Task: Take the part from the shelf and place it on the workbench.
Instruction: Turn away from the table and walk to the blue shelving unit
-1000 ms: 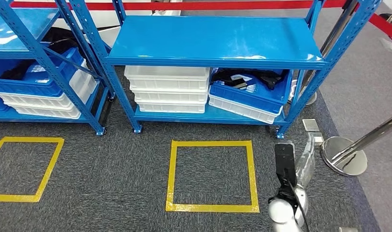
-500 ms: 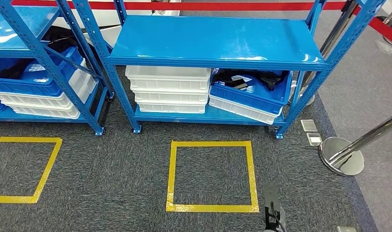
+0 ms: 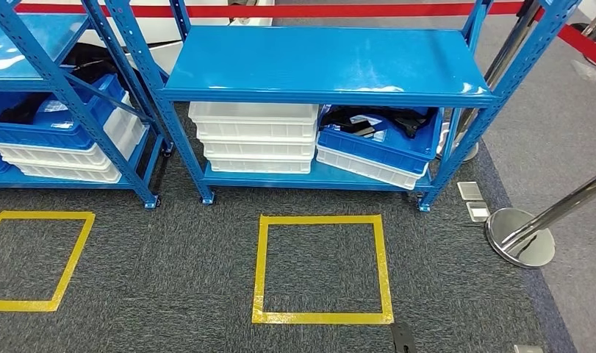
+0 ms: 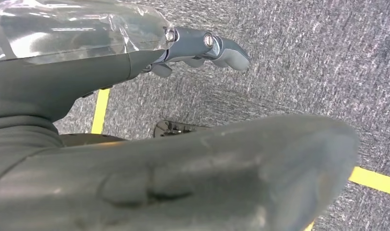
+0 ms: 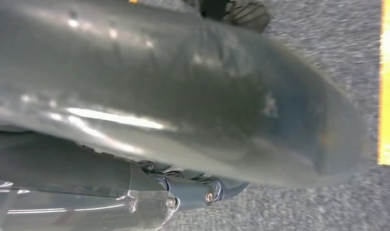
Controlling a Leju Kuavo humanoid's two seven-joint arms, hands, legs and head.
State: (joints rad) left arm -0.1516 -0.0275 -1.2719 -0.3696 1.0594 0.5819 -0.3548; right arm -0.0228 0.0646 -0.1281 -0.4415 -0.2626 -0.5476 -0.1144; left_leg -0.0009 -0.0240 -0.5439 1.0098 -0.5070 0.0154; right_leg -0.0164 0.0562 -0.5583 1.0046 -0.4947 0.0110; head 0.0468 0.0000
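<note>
Head view findings are recorded from left to right. On the left wrist view, the left hand (image 4: 87, 86) is seen hanging over the grey carpet, its fingers (image 4: 207, 45) stretched well apart from the thumb, with nothing held. On the lower shelf (image 3: 317, 175), a stack of white trays (image 3: 254, 136) is noted, and just beside it, at 3 o'clock, a tilted blue bin (image 3: 379, 143) in which the black parts (image 3: 375, 118) lie untouched. The bin is placed at 1 o'clock from the yellow floor square (image 3: 320, 220).

One change is noted: the right arm, raised at 4 o'clock of the square a second ago, has been lowered, and a dark tip of the right hand (image 3: 402, 340) is left at 5 o'clock. On the right wrist view, that hand (image 5: 111, 159) is seen with thumb and fingers apart, nothing between them.

It is judged that no reach is under way and the pick is not yet begun.
</note>
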